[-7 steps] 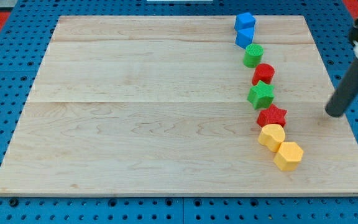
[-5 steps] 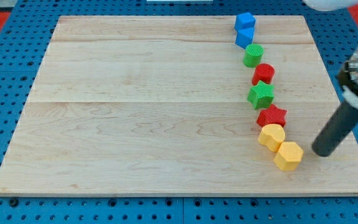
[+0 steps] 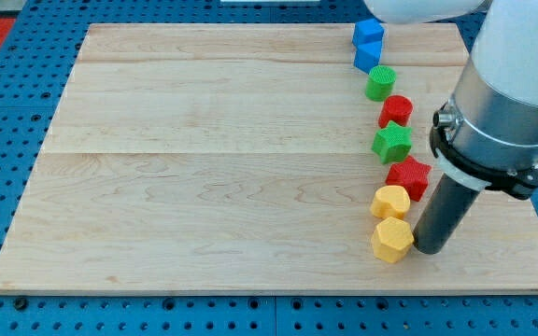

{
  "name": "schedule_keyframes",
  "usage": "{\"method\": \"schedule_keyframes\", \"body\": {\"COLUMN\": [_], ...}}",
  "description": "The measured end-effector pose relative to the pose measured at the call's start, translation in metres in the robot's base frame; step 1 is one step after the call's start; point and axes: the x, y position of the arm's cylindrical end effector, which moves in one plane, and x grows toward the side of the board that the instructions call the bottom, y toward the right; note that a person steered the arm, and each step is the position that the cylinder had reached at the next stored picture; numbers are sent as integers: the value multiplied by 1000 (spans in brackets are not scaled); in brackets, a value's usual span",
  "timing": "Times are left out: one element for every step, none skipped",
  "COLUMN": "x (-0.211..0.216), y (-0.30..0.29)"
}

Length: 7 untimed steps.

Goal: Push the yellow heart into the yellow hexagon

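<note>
Camera view, lower right: my tip [image 3: 428,249] touches the yellow hexagon [image 3: 392,241] on its right side; yellow heart [image 3: 390,202] just above it, touching; heart's pointing direction unclear; no gripper fitted.

Grey cyl. arm [image 3: 516,84], black collar, dark rod; my tip [image 3: 430,250].

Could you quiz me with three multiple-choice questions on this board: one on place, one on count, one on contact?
1. My tip is where from the yellow hexagon?
A. view's right
B. view's left
C. view's top

2. How many red blocks?
A. one
B. two
C. three

3. The yellow heart and the hexagon are:
A. far apart
B. stacked
C. close together

Answers: 1 A, the rod stands just right of it. 2 B, a red cylinder and a red star. 3 C, the heart sits just above it.
</note>
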Motion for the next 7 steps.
{"method": "schedule_keyframes", "body": {"x": [-7, -11, -9, -8, -11, -53, -74], "y": [-64, -143, -150, -52, 39, 30, -32]}}
